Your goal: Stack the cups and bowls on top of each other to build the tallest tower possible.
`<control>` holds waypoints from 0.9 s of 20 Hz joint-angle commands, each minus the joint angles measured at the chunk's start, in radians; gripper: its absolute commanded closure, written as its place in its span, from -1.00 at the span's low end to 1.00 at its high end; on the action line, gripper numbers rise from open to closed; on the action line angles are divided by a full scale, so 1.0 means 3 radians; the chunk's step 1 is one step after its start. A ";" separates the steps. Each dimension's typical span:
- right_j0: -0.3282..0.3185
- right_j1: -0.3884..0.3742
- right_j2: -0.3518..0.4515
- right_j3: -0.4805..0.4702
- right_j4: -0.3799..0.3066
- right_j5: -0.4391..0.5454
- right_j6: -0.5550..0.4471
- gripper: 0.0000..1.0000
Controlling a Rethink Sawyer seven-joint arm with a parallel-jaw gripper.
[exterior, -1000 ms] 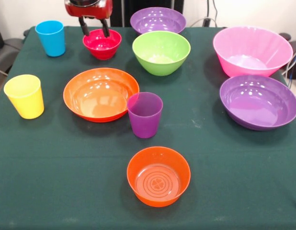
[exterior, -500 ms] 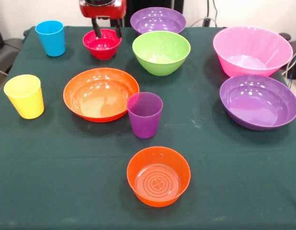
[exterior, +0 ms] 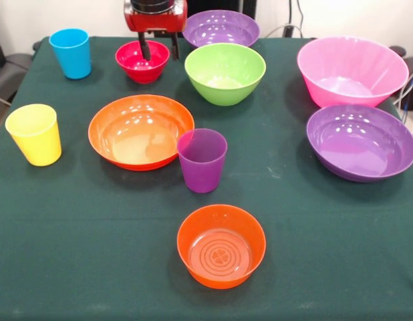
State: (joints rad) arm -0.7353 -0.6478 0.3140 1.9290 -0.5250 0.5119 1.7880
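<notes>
All cups and bowls stand apart on the table; nothing is stacked. The small red bowl [exterior: 138, 63] is at the back. My gripper [exterior: 160, 53] hangs open over its right rim, one finger inside the bowl and one outside. The lime green bowl [exterior: 224, 72] and a purple bowl [exterior: 220, 28] are to its right. The blue cup [exterior: 70, 52], yellow cup [exterior: 34, 134] and purple cup [exterior: 202, 159] stand upright. The wide orange bowl [exterior: 141, 130], small orange bowl [exterior: 221, 245], big pink bowl [exterior: 351, 70] and second purple bowl [exterior: 361, 140] sit open side up.
The table [exterior: 313, 227] has a dark green cloth. Cables [exterior: 410, 87] hang off its right edge and a dark chair [exterior: 3, 73] stands at the left edge.
My gripper has moved to the right, from over the red bowl's middle to its right rim, staying open. The bowls and cups have not moved.
</notes>
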 commanded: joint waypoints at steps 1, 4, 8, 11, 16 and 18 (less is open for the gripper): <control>0.0093 0.0253 -0.0116 0.0171 -0.0333 -0.0396 0.0168 -1.00; 0.0054 0.0220 -0.0139 0.0248 -0.0355 -0.0431 0.0146 -1.00; -0.0025 0.0141 -0.0154 0.0379 -0.0376 -0.0471 0.0105 -1.00; -0.0076 0.0062 -0.0154 0.0489 -0.0363 -0.0480 0.0078 -1.00; -0.0127 -0.0079 -0.0156 0.0663 -0.0352 -0.0495 0.0061 -1.00; -0.0144 -0.0104 -0.0166 0.0712 -0.0372 -0.0529 0.0065 -1.00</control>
State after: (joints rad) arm -0.7809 -0.6655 0.2528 2.0663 -0.5593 0.4298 1.7880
